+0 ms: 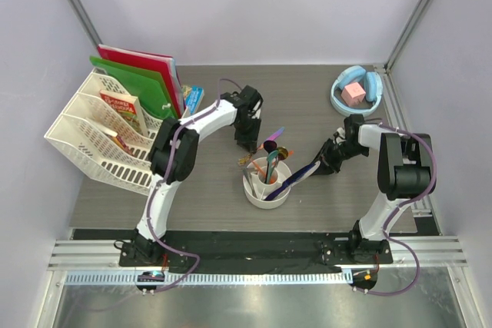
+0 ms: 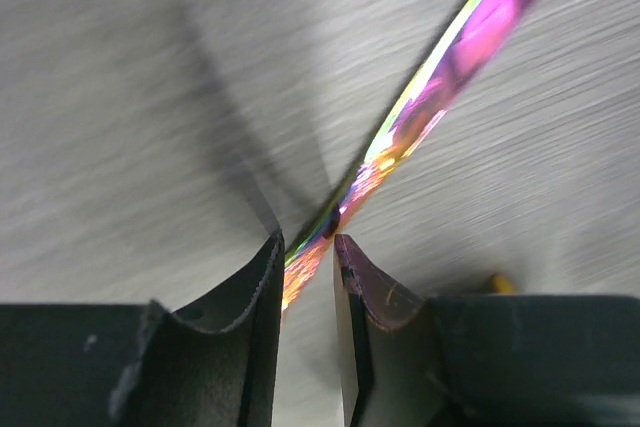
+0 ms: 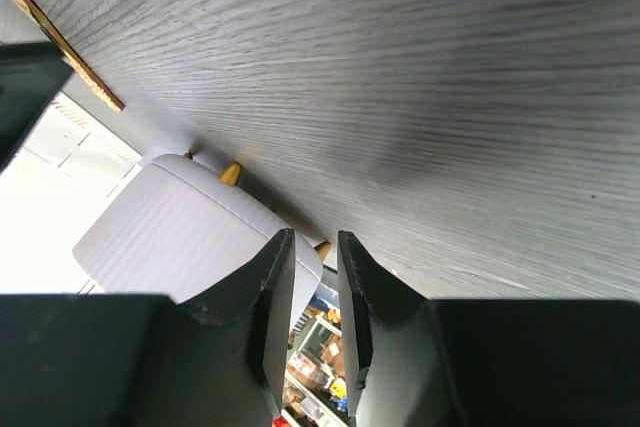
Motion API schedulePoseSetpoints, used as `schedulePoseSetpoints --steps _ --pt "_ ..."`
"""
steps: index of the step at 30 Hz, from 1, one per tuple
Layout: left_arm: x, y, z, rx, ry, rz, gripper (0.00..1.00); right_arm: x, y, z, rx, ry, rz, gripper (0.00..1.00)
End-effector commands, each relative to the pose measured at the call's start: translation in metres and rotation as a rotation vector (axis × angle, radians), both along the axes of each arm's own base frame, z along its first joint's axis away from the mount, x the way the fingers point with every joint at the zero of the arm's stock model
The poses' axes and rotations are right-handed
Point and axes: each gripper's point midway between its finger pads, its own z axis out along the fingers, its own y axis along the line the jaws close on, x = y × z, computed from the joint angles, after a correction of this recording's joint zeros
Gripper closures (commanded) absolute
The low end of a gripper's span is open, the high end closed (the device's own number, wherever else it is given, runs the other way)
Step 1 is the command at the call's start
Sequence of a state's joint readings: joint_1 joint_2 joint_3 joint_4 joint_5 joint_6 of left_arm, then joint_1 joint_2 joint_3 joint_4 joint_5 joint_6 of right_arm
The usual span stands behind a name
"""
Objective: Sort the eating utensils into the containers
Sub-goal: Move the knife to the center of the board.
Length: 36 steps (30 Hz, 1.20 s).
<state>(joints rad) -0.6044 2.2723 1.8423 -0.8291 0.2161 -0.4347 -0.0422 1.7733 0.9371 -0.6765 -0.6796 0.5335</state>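
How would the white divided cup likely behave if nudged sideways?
The white divided cup looks like thin plastic, so probably light and easy to slide. Its utensils lean well past the rim, so a push may tip it.

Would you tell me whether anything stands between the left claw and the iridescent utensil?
Nothing visible does: the iridescent utensil runs straight into the gap of the left claw, with only the grey table behind it.

Iridescent pink-gold utensil (image 2: 430,97), white cup (image 1: 267,193), grey wood-grain table (image 1: 307,105), black fingers (image 2: 240,347).
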Motion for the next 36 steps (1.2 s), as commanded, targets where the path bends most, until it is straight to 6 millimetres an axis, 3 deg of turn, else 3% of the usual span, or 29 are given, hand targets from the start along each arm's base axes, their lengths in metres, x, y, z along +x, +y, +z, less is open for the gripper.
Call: schedulePoseSetpoints --steps 1,8,15,18,19,24,31,36 --pt "-0.002 0.031 0.017 0.071 -0.021 0.035 0.74 0.004 0.003 0.008 0.02 -0.035 0.009 0.7" --pt "-0.008 0.051 -0.001 0.126 0.021 0.052 0.74 0.005 0.003 0.01 0.024 -0.043 0.01 0.7" --pt "-0.02 0.069 -0.002 0.208 0.067 0.02 0.76 -0.005 0.005 0.011 0.031 -0.028 0.006 0.7" --pt "-0.03 0.07 -0.004 0.213 0.106 0.002 0.87 -0.009 0.005 0.013 0.035 -0.021 -0.004 0.7" --pt "-0.036 0.069 -0.006 0.218 0.118 -0.006 1.0 -0.008 0.006 0.016 0.035 -0.03 -0.007 0.7" --pt "-0.058 0.038 -0.013 0.222 0.142 -0.065 1.0 -0.012 0.006 0.02 0.03 -0.044 -0.027 0.7" --pt "-0.055 -0.022 -0.011 0.135 0.117 -0.115 1.0 -0.016 0.007 0.023 0.029 -0.077 -0.046 0.7" --pt "-0.037 -0.023 -0.012 0.164 0.069 -0.068 1.0 -0.01 0.006 0.027 0.032 -0.098 -0.056 0.7"
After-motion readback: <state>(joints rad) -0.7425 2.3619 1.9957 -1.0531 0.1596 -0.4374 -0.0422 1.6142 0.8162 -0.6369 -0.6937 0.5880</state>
